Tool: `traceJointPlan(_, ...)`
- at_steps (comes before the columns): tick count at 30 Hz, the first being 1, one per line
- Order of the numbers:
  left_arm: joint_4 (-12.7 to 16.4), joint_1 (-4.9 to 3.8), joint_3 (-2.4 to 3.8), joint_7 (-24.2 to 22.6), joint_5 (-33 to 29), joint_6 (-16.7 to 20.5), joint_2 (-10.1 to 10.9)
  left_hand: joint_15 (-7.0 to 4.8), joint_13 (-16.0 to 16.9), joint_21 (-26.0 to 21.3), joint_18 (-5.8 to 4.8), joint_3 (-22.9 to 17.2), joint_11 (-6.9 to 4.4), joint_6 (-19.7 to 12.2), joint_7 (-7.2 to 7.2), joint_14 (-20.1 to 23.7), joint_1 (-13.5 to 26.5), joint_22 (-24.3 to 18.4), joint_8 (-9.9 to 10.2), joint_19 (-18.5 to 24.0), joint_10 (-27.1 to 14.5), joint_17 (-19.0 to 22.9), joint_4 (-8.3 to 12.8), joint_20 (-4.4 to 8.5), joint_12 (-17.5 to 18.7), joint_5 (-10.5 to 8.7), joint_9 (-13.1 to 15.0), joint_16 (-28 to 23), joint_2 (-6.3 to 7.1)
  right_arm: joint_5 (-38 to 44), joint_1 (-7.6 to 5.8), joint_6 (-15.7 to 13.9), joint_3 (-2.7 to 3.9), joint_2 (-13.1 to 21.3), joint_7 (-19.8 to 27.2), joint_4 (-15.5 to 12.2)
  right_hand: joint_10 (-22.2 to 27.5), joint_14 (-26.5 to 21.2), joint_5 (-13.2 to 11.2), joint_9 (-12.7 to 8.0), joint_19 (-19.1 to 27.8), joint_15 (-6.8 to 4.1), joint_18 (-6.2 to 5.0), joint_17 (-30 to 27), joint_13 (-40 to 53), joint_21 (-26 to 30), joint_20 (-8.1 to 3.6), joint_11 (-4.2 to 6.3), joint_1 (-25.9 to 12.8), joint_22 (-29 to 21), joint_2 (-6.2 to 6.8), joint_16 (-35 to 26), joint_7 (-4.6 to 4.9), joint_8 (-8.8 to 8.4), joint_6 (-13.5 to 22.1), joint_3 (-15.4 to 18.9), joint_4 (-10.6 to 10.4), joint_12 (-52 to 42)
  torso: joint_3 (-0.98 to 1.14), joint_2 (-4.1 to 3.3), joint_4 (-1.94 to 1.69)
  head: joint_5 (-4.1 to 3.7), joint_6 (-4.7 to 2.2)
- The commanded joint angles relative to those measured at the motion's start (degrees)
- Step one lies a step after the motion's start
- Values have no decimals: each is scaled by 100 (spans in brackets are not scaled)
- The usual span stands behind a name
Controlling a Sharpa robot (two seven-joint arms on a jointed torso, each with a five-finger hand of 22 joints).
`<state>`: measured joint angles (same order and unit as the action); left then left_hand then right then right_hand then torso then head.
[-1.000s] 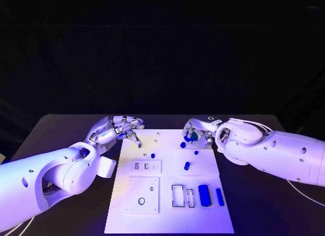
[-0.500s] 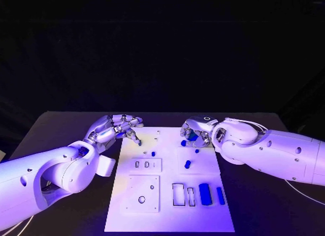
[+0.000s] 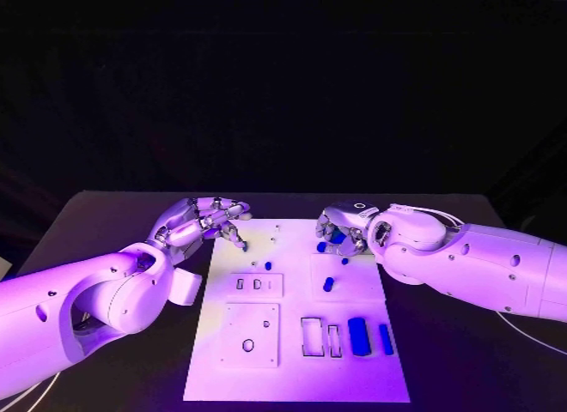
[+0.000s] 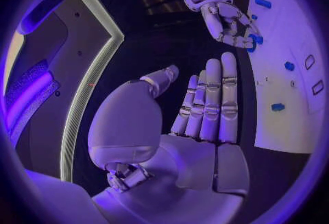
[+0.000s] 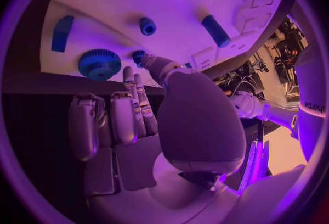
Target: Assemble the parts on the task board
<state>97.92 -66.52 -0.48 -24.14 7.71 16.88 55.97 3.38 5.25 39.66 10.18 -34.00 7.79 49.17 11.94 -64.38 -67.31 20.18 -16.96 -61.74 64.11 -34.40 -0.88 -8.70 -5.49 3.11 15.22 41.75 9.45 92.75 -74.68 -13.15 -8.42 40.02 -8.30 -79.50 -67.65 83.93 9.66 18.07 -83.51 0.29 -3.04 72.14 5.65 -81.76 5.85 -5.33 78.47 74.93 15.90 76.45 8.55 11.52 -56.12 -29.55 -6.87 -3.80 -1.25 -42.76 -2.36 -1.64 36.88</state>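
The white task board (image 3: 296,369) lies in the middle of the black table. My right hand (image 3: 342,230) hovers over its far right corner. There its thumb and fingertips (image 5: 128,74) are just above a small blue part (image 5: 139,57), also seen as the blue part (image 4: 254,44) at the curled fingers of that right hand (image 4: 230,21). A blue gear (image 5: 99,63) lies on the board beside it. My left hand (image 3: 207,219) is at the board's far left edge, with its fingers (image 4: 209,98) straight and together and nothing in them.
On the board lie a blue cylinder (image 3: 328,284), two small blue pegs (image 3: 269,265) (image 3: 344,261), a thick blue block (image 3: 358,333) and a thin blue bar (image 3: 385,339). Rectangular slots (image 3: 311,339) sit beside the block. A flat blue piece (image 5: 62,33) lies near the gear.
My right hand has lowered a little towards the board, still over the blue part. My left hand has barely moved.
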Motion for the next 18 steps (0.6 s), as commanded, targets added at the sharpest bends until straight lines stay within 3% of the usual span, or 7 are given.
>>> traceJointPlan(1,20,-13,7,-27,16,-116,-5,8,7,39,13,-36,9,-37,4,61,26,20,41,30,5,-9,-6,18,31,13,11,40,23,122,3,146,-8,-32,-31,1,18,322,-38,13,-26,30,46,16,7,-30,9,26,-36,279,-15,50,-25,12,-34,1,-39,10,5,-13,2,8,16)
traceJointPlan(18,10,-34,14,-5,10,-140,-3,11,9,88,14,-62,12,-40,9,75,9,53,44,57,2,-19,-2,15,40,12,20,51,-7,117,18,201,-36,-143,-24,83,-159,312,-186,93,-57,-2,63,29,62,-109,-6,69,-58,405,-87,116,-56,57,-110,-25,-166,-19,6,-20,-6,20,55)
